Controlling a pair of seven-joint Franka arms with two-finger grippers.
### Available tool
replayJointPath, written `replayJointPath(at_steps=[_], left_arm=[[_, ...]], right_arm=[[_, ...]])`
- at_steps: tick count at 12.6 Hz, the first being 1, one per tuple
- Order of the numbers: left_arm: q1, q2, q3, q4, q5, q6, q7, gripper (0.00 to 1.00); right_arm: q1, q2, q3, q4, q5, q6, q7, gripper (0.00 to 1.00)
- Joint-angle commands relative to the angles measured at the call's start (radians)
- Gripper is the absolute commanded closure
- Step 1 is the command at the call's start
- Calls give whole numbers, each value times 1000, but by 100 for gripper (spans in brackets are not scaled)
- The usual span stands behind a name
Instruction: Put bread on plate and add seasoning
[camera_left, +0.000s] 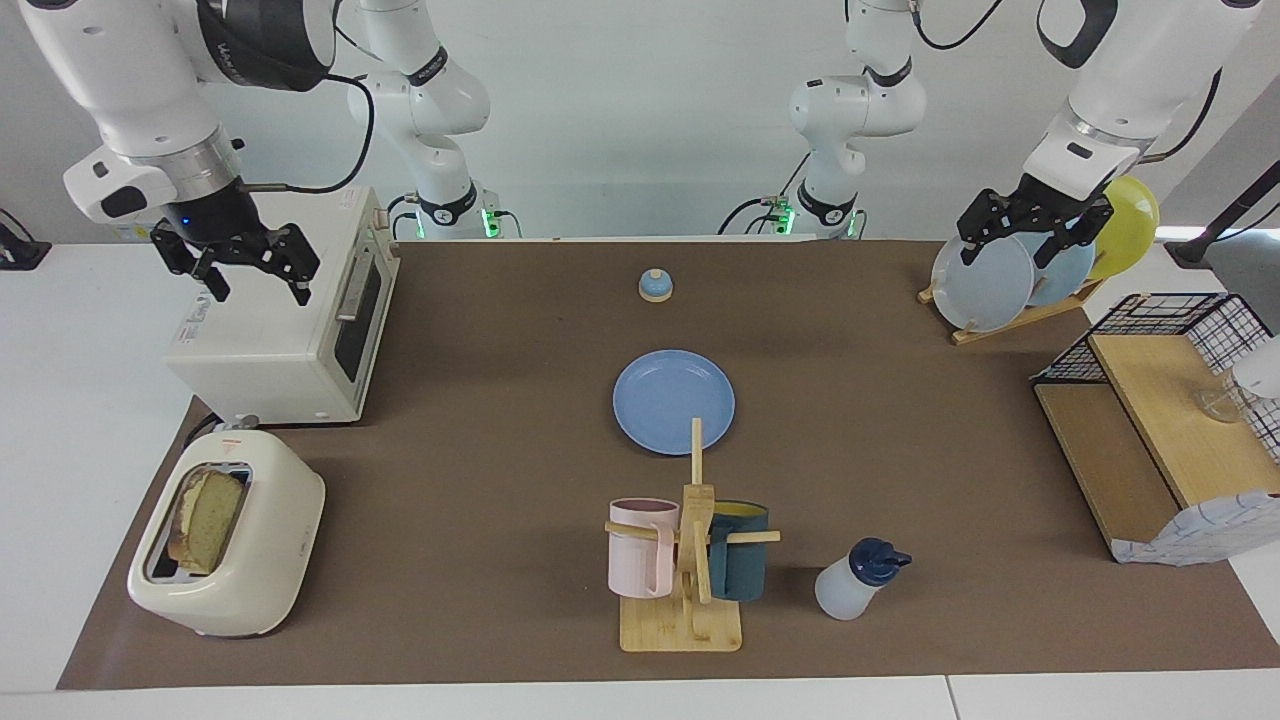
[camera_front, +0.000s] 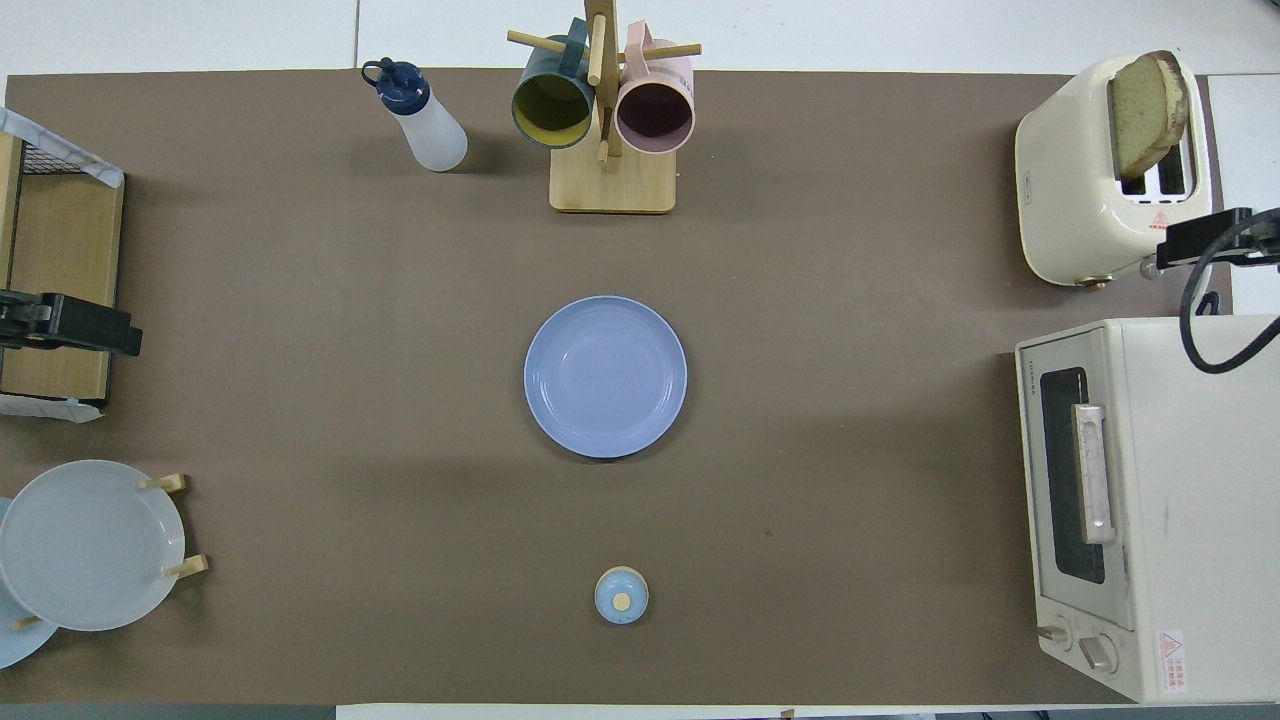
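The bread (camera_left: 205, 520) stands upright in a slot of the cream toaster (camera_left: 270, 560) at the right arm's end of the table; it also shows in the overhead view (camera_front: 1145, 110). The medium-blue plate (camera_left: 673, 400) lies bare at the table's middle (camera_front: 605, 376). The seasoning bottle (camera_left: 855, 580) with a navy cap stands beside the mug tree (camera_front: 425, 115). My right gripper (camera_left: 255, 272) is open and empty, raised over the toaster oven's end nearest the toaster (camera_front: 1200, 245). My left gripper (camera_left: 1015, 240) is open and empty, raised near the wire-and-wood shelf.
A white toaster oven (camera_left: 280, 330) stands nearer to the robots than the toaster. A wooden mug tree (camera_left: 690, 560) holds a pink and a teal mug. A dish rack (camera_left: 1010, 320), a wire-and-wood shelf (camera_left: 1150, 430) and a small blue dome (camera_left: 654, 286) are also on the table.
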Motion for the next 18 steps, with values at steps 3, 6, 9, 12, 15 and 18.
replayJointPath(at_steps=[3,6,9,12,15,18], left_arm=[[-49,-69,2,-204,20,296,-38,0],[-127,-49,3,-375,20,669,-182,0],[-203,111,6,-417,28,953,-269,0],[-213,311,8,-407,28,1260,-269,0],[-253,472,17,-326,25,1398,-269,0],[-342,574,112,-227,18,1431,-287,0]], right_arm=[[-24,7,3,-73,25,303,-14,0],[-56,51,3,-89,25,458,-17,5],[-73,145,5,-90,32,653,15,0],[-81,237,5,-89,45,768,70,0],[-81,286,5,-82,62,829,47,0],[-80,289,3,-96,62,836,18,26]])
